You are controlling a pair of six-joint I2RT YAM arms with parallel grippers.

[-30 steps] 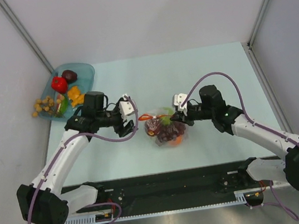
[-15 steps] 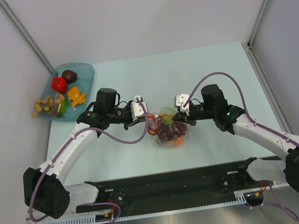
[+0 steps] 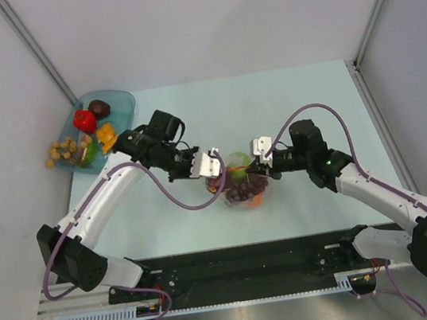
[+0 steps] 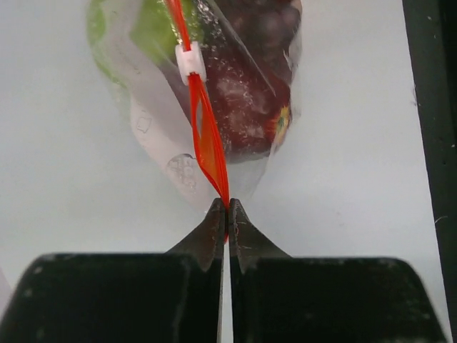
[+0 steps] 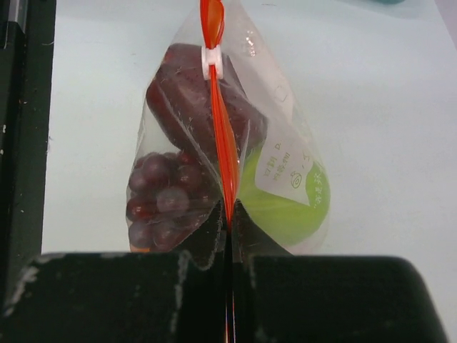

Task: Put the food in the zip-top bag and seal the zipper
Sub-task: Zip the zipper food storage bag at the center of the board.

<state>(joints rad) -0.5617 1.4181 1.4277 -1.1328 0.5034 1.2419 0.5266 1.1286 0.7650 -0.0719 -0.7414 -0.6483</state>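
The zip-top bag [image 3: 242, 186] lies mid-table, holding food: a dark purple grape bunch [image 5: 158, 200], a green apple [image 5: 285, 211] and a dark red fruit [image 5: 187, 96]. Its red-orange zipper [image 5: 222, 128] stands on edge between my two grippers, with a white slider [image 5: 212, 63] riding on it. My left gripper [image 3: 219, 170] is shut on one end of the zipper [image 4: 207, 143], near the slider [image 4: 191, 63]. My right gripper [image 3: 254, 167] is shut on the opposite end. A white label [image 5: 282, 168] covers part of the apple.
A teal-blue tray [image 3: 119, 101] at the back left holds a red pepper [image 3: 85, 120], a dark brown piece [image 3: 99, 109] and orange bits [image 3: 106, 136]. Yellow beads [image 3: 62, 151] spill over its left rim. A black rail [image 3: 245, 264] runs along the near edge.
My left arm turned its wrist at the bag's left end, and its open gripper closed on the zipper strip. The right gripper kept its grip and barely moved.
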